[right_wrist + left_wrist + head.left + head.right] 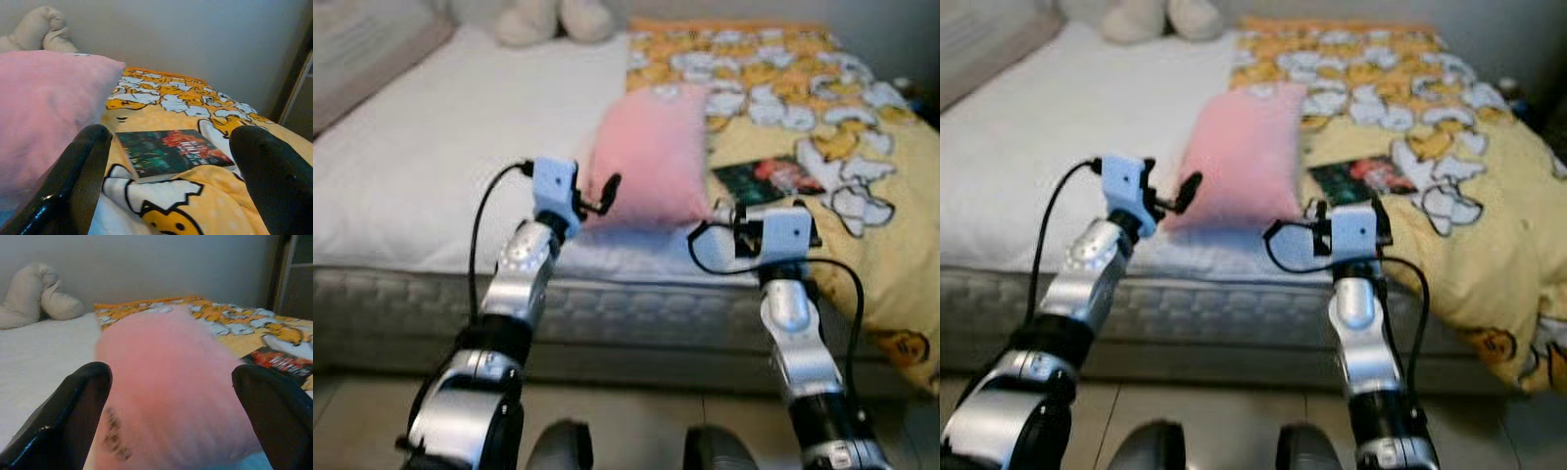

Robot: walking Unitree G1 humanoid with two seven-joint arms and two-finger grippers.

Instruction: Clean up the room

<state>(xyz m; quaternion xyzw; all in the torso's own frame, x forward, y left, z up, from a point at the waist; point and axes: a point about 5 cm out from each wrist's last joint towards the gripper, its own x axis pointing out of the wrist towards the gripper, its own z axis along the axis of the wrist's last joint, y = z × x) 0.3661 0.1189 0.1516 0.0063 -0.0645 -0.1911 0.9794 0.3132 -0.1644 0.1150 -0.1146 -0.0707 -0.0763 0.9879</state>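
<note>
A pink pillow (pixel 651 157) lies on the bed's white sheet (pixel 450 137), near the front edge. Its right side rests against a yellow duck-print blanket (pixel 803 88). My left gripper (pixel 597 196) is open at the pillow's lower left corner, and in the left wrist view the pillow (pixel 171 396) sits just ahead between the fingers (pixel 78 406). A dark book (pixel 166 152) with a red and green cover lies on the blanket. My right gripper (pixel 171 134) is open, held just before the book with nothing in it.
A cream plush toy (pixel 553 20) sits at the head of the bed by the wall. The grey quilted mattress side (pixel 636 313) runs across in front of me, above a tiled floor (pixel 636 411). The blanket hangs over the bed's right front corner.
</note>
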